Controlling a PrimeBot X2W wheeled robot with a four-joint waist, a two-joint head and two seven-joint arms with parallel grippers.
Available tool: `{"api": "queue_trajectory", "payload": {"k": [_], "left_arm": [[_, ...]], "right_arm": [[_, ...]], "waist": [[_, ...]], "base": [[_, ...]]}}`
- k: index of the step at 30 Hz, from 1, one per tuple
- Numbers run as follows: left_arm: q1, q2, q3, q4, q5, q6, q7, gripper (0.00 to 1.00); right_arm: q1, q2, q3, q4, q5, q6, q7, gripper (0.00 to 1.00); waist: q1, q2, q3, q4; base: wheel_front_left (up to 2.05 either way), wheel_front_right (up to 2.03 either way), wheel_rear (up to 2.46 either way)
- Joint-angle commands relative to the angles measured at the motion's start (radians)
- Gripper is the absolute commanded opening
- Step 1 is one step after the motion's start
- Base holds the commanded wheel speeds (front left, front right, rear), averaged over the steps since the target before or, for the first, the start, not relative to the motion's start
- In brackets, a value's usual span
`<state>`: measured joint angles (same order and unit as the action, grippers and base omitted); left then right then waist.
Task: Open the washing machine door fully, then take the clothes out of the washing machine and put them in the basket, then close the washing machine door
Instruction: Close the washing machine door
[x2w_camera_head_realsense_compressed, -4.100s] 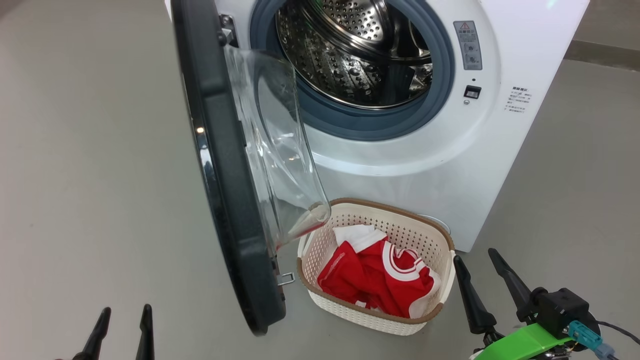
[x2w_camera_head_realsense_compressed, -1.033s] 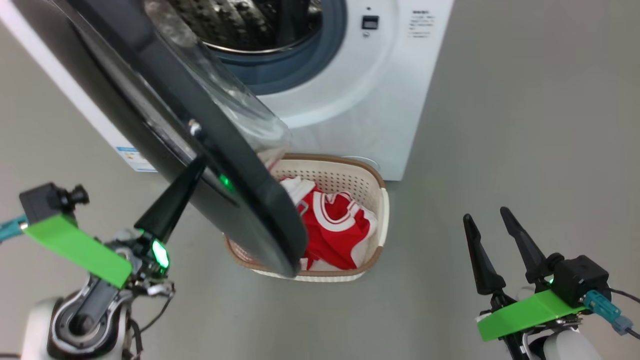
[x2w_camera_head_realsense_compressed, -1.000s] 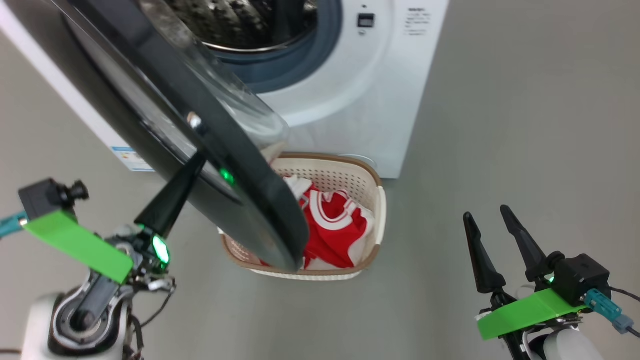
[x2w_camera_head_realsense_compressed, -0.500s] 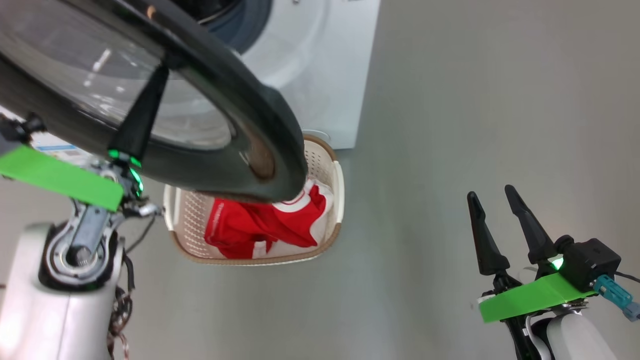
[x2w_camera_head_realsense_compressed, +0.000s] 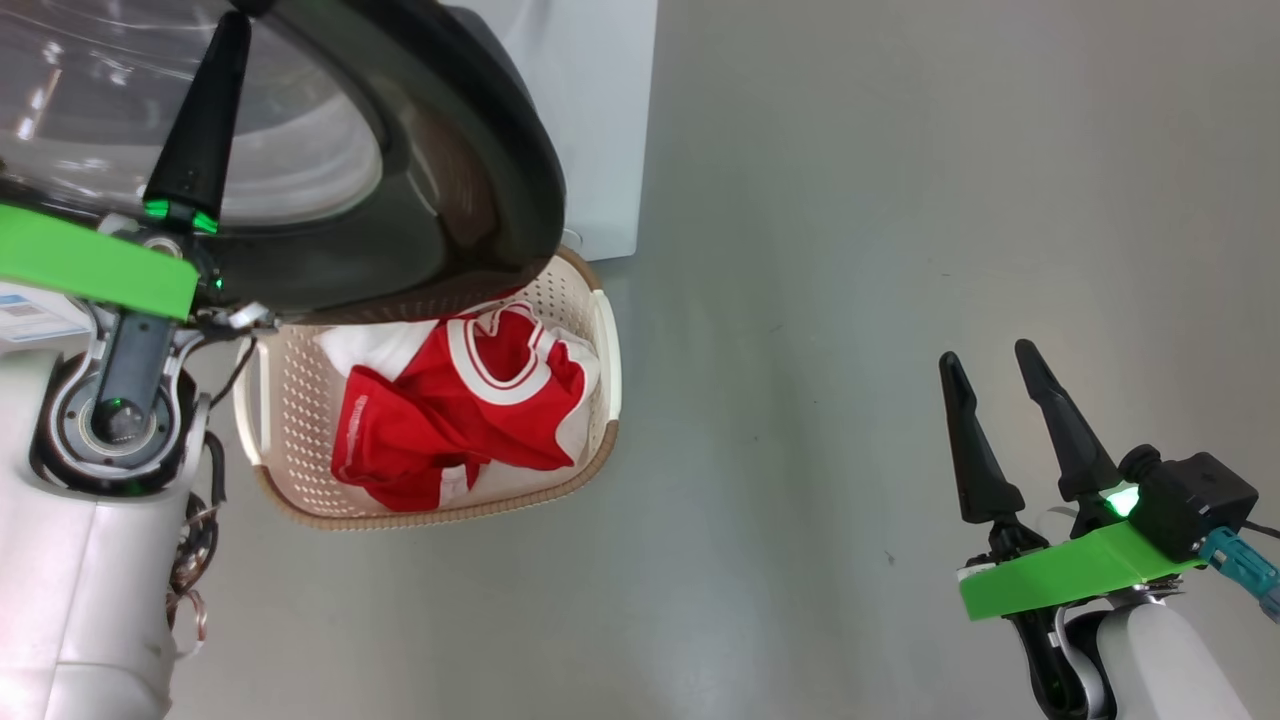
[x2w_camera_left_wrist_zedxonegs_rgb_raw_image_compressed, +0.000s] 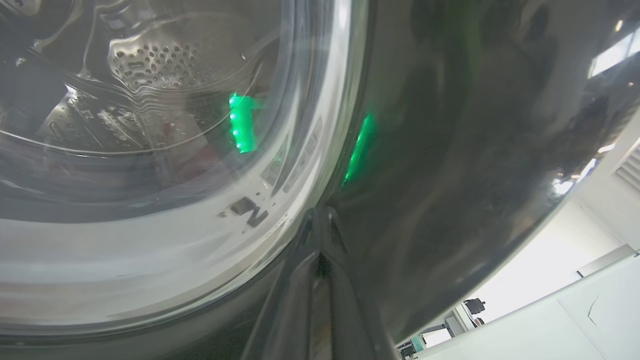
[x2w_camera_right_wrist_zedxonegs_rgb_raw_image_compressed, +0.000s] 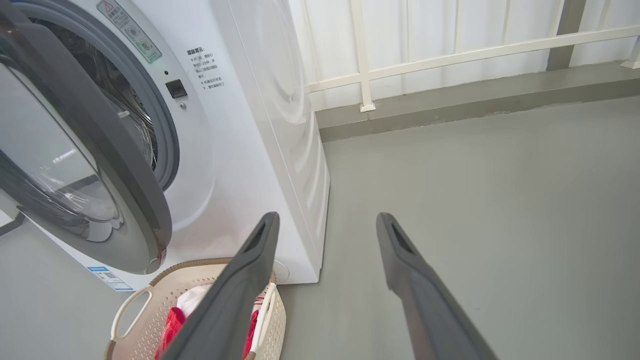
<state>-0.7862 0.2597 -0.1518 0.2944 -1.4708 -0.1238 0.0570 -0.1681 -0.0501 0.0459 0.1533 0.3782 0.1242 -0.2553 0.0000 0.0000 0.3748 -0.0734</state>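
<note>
**Last step in hand: shutting the door**

Left fingers (x2w_camera_head_realsense_compressed: 205, 120) are pressed together and hold nothing. Their tips rest against the outer face of the washing machine door (x2w_camera_head_realsense_compressed: 450, 150), which stands part-open. The clothes (x2w_camera_head_realsense_compressed: 450, 410) lie in the basket (x2w_camera_head_realsense_compressed: 430, 515), below the door. Right fingers (x2w_camera_head_realsense_compressed: 970, 440) are spread wide and empty, well apart at the right. Next, I judge: push the door home until it latches.

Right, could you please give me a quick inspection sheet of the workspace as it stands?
Surface: grey floor.
Job's things: washing machine door ajar on the washing machine; clothes, red and white, in the basket.
Clutter: nothing seen.
Grippers: left gripper shut, tips against the door; right gripper open, holding nothing.
Cables: teal-plugged cable at the right wrist.
Surroundings: white railing behind.
</note>
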Motion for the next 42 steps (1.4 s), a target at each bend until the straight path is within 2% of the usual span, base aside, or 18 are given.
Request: {"api": "queue_trajectory", "payload": {"k": [1, 11, 20, 29, 32, 42], "left_arm": [[-0.032, 0.046, 0.020, -0.021, -0.008, -0.007, -0.009, 0.00], [0.035, 0.087, -0.046, -0.036, -0.027, -0.007, -0.079, 0.00], [0.225, 0.102, -0.104, -0.066, -0.040, -0.007, -0.202, 0.00], [0.415, 0.130, -0.142, -0.062, -0.009, -0.007, -0.303, 0.00], [0.476, 0.139, -0.139, -0.059, 0.014, -0.007, -0.314, 0.07], [0.637, 0.116, -0.031, -0.059, 0.127, -0.007, -0.319, 0.52]], "right_arm": [[-0.021, 0.000, 0.020, -0.028, 0.005, 0.007, -0.006, 1.00], [-0.007, 0.000, 0.005, -0.021, -0.002, 0.007, -0.006, 1.00], [0.026, 0.000, -0.006, -0.008, -0.020, 0.007, -0.006, 1.00], [0.077, 0.000, -0.016, 0.002, -0.042, 0.007, -0.006, 1.00], [0.096, 0.000, -0.020, 0.004, -0.047, 0.007, -0.006, 1.00], [0.165, 0.000, -0.042, 0.006, -0.060, 0.007, -0.006, 1.00]], "waist": [[0.0000, 0.0000, 0.003, -0.006], [0.0000, 0.0000, -0.029, 0.016], [0.0000, 0.0000, -0.090, 0.051], [0.0000, 0.0000, -0.153, 0.075], [0.0000, 0.0000, -0.169, 0.075], [0.0000, 0.0000, -0.216, 0.072]], "base": [[0.00, 0.00, 0.00], [0.00, 0.00, 0.00], [0.00, 0.00, 0.00], [0.00, 0.00, 0.00], [0.00, 0.00, 0.00], [0.00, 0.00, 0.00]]}}
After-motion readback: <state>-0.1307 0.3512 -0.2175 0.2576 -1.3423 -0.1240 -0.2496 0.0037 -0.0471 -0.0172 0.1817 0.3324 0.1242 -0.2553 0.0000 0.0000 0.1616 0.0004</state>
